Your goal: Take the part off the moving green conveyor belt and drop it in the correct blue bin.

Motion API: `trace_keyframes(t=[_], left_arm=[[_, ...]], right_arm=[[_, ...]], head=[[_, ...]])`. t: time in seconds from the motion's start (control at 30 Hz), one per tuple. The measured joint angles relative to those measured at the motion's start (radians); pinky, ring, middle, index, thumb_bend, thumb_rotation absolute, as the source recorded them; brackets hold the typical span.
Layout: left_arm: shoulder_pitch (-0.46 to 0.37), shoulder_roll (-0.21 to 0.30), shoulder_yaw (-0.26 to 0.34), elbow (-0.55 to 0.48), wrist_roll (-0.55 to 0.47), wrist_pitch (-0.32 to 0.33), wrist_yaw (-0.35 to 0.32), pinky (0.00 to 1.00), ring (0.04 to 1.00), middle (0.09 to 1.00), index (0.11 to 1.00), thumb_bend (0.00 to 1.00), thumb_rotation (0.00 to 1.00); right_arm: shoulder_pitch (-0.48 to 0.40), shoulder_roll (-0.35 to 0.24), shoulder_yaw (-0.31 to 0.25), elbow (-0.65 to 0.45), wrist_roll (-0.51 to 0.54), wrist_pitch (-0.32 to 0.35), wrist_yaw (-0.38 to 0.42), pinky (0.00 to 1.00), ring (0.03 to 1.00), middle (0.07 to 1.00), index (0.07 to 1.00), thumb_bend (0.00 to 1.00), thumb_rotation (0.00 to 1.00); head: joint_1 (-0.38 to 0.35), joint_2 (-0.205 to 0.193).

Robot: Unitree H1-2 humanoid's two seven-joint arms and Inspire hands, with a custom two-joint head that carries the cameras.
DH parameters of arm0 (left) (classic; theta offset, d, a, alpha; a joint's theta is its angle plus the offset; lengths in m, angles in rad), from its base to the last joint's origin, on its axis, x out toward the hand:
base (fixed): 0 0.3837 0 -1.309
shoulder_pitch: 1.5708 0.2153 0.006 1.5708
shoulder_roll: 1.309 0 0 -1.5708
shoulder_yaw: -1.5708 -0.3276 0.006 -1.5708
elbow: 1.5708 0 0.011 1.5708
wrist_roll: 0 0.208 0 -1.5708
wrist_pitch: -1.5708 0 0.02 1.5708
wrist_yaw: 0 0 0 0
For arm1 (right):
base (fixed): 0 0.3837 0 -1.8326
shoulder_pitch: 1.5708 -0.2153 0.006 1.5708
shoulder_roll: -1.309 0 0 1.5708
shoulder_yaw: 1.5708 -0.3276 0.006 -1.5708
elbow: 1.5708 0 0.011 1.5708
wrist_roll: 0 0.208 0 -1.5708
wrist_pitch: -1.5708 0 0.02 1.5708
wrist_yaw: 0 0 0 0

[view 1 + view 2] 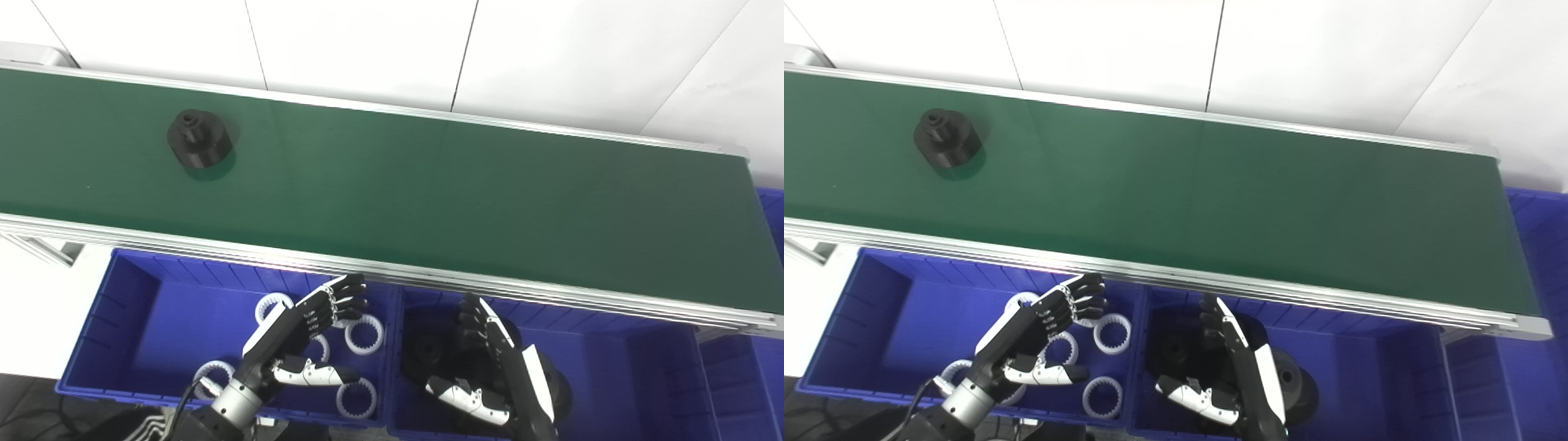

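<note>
A black round part (199, 146) with a raised hub sits on the green conveyor belt (429, 196) at its far left. My left hand (306, 334) is open and empty above the left blue bin (122, 318), which holds several white ring gears (364, 336). My right hand (490, 361) is open and empty above the middle blue bin (612, 367), which holds black round parts (1295, 383). Both hands are well below and to the right of the part on the belt.
The belt's aluminium front rail (429, 278) runs just above the bins. Another blue bin (747, 380) stands at the right edge. A white wall (392, 43) lies behind the belt.
</note>
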Motion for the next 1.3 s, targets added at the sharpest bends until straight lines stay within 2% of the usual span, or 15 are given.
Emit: trace_keyframes(t=[0.03,0.1,0.17,0.27,0.3,0.37,0.4,0.43,0.57,0.67,0.77,0.87,0.97,1.07,1.3], left_arm=[[0.0,-0.002,-0.002,0.007,0.009,-0.011,0.001,0.76,0.808,0.857,0.871,0.8,0.24],[-0.001,-0.009,-0.001,0.022,0.035,-0.017,0.004,0.74,0.801,0.854,0.865,0.82,0.26],[-0.004,-0.019,0.002,0.039,0.068,-0.018,0.018,0.74,0.803,0.857,0.866,0.83,0.27],[-0.01,-0.031,0.002,0.053,0.093,-0.019,0.03,0.72,0.796,0.852,0.856,0.86,0.3],[-0.013,-0.035,0.002,0.061,0.101,-0.019,0.035,0.71,0.791,0.849,0.852,0.86,0.31],[-0.018,-0.037,0.001,0.067,0.125,-0.02,0.055,0.69,0.783,0.841,0.841,0.87,0.33],[-0.02,-0.037,-0.001,0.067,0.135,-0.02,0.068,0.69,0.78,0.839,0.838,0.88,0.33],[-0.021,-0.037,-0.005,0.067,0.15,-0.02,0.085,0.69,0.783,0.836,0.834,0.87,0.33],[-0.023,-0.038,-0.026,0.067,0.175,-0.02,0.134,0.71,0.796,0.827,0.816,0.87,0.33],[-0.027,-0.036,-0.048,0.076,0.19,-0.02,0.177,0.71,0.799,0.824,0.812,0.86,0.34],[-0.033,-0.028,-0.074,0.091,0.198,-0.02,0.212,0.72,0.806,0.828,0.81,0.85,0.36],[-0.04,-0.016,-0.093,0.097,0.202,-0.02,0.232,0.72,0.809,0.827,0.804,0.82,0.37],[-0.053,0.002,-0.111,0.1,0.22,-0.02,0.258,0.71,0.803,0.822,0.802,0.82,0.39],[-0.065,0.012,-0.128,0.113,0.22,-0.02,0.283,0.69,0.789,0.817,0.804,0.82,0.39],[-0.076,0.03,-0.159,0.122,0.216,-0.02,0.293,0.69,0.782,0.811,0.804,0.81,0.44]], right_arm=[[0.0,-0.004,-0.003,0.014,0.003,-0.018,0.0,0.78,0.849,0.883,0.911,0.76,0.4],[0.0,-0.011,-0.008,0.03,0.009,-0.042,-0.001,0.77,0.845,0.881,0.908,0.75,0.39],[-0.003,-0.021,-0.009,0.047,0.014,-0.049,-0.012,0.77,0.844,0.88,0.907,0.75,0.38],[-0.004,-0.035,-0.008,0.055,0.024,-0.051,-0.02,0.77,0.851,0.886,0.91,0.75,0.38],[-0.006,-0.037,-0.008,0.057,0.028,-0.051,-0.021,0.77,0.851,0.886,0.911,0.76,0.38],[-0.013,-0.041,-0.008,0.073,0.039,-0.054,-0.026,0.75,0.853,0.887,0.91,0.77,0.37],[-0.015,-0.043,-0.008,0.08,0.044,-0.054,-0.028,0.75,0.854,0.887,0.909,0.77,0.37],[-0.015,-0.046,-0.007,0.083,0.048,-0.054,-0.031,0.74,0.855,0.885,0.91,0.77,0.37],[-0.02,-0.06,0.009,0.097,0.064,-0.055,-0.04,0.74,0.875,0.896,0.923,0.77,0.38],[-0.023,-0.068,0.017,0.112,0.073,-0.055,-0.048,0.73,0.868,0.893,0.926,0.77,0.39],[-0.025,-0.073,0.021,0.112,0.084,-0.055,-0.057,0.75,0.88,0.897,0.926,0.76,0.36],[-0.029,-0.078,0.031,0.113,0.088,-0.055,-0.069,0.71,0.859,0.889,0.919,0.77,0.38],[-0.033,-0.086,0.04,0.116,0.088,-0.055,-0.082,0.71,0.851,0.881,0.914,0.78,0.43],[-0.035,-0.091,0.052,0.116,0.085,-0.055,-0.107,0.73,0.849,0.877,0.913,0.79,0.56],[-0.047,-0.095,0.08,0.117,0.055,-0.055,-0.155,0.68,0.831,0.862,0.901,0.8,0.63]], head=[[0.037,-0.03],[0.043,-0.037],[0.119,-0.104],[0.158,-0.14],[0.181,-0.162],[0.186,-0.169],[0.202,-0.189],[0.203,-0.189],[0.229,-0.233],[0.229,-0.239],[0.227,-0.241],[0.226,-0.239],[0.223,-0.242],[0.216,-0.246],[0.204,-0.246]])
